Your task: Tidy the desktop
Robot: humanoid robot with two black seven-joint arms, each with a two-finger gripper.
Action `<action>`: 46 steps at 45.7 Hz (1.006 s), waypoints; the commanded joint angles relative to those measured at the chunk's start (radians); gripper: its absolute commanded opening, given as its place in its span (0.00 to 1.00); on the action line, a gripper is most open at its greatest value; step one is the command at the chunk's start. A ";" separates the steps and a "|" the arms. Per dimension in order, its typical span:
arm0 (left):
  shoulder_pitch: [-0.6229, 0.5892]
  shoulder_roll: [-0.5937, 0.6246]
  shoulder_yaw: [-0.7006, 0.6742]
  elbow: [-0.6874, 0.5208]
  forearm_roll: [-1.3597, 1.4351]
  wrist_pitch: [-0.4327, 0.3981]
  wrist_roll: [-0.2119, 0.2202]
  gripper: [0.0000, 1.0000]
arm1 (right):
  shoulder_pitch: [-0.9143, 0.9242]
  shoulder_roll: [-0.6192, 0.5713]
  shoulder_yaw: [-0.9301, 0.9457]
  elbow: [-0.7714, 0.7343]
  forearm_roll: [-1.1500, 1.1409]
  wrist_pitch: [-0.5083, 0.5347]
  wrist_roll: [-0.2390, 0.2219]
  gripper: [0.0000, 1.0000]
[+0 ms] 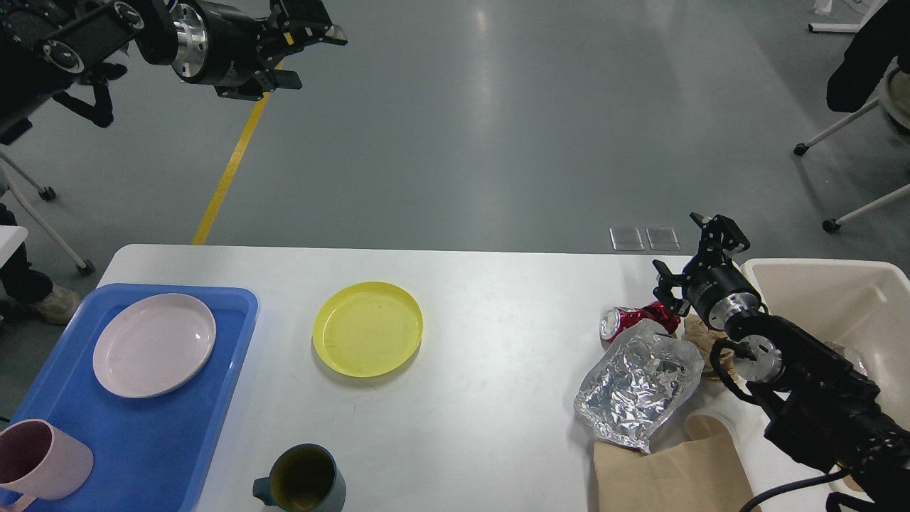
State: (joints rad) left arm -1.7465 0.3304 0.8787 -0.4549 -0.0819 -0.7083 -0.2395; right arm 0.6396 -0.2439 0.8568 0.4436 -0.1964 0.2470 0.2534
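The white desktop fills the lower view. On it are a yellow plate, a dark teal cup, a crushed red can, a crumpled silver foil bag and a brown paper bag. My right gripper is open and empty, hovering just right of and beyond the red can, beside the bin. My left gripper is raised high at the far left, well beyond the table, with its fingers apart and empty.
A blue tray at the left front holds a pink plate and a pink cup. A cream bin stands at the right edge. Crumpled brown paper lies under my right wrist. Chair legs stand beyond the table.
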 commanded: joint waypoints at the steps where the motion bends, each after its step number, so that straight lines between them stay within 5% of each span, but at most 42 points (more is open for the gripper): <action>1: -0.094 -0.028 0.172 -0.039 0.002 -0.229 -0.001 0.98 | 0.000 0.000 0.001 0.000 0.000 0.000 0.000 1.00; 26: -0.177 -0.088 0.298 -0.053 0.014 -0.252 -0.004 0.98 | 0.000 0.000 -0.001 0.000 0.000 0.000 0.000 1.00; 37: -0.292 -0.123 0.402 -0.269 0.020 -0.252 0.000 0.98 | 0.000 0.000 0.001 0.000 0.000 0.000 0.000 1.00; 46: -0.387 -0.264 0.479 -0.522 0.132 -0.252 -0.001 0.98 | 0.000 0.000 -0.001 0.000 0.000 0.000 0.000 1.00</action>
State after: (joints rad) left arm -2.0806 0.1591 1.3245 -0.8310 -0.0269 -0.9602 -0.2389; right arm 0.6397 -0.2439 0.8571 0.4434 -0.1964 0.2470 0.2532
